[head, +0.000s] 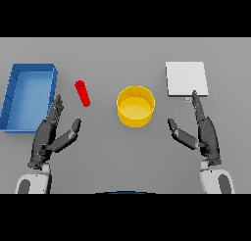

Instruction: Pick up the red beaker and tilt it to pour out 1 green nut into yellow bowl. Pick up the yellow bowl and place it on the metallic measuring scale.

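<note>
The red beaker (pixel 82 93) stands on the grey table left of centre, slim and leaning slightly. The yellow bowl (pixel 136 106) sits at the middle of the table; I cannot see any nut in it. The metallic measuring scale (pixel 186 79) is a pale square plate at the back right. My left hand (pixel 49 132) rests low on the left, fingers straight, below and left of the beaker and apart from it. My right hand (pixel 203 129) is low on the right with straight fingers, its fingertips reaching the scale's front edge.
A blue open tray (pixel 13 97) lies along the left side of the table, just beyond my left hand.
</note>
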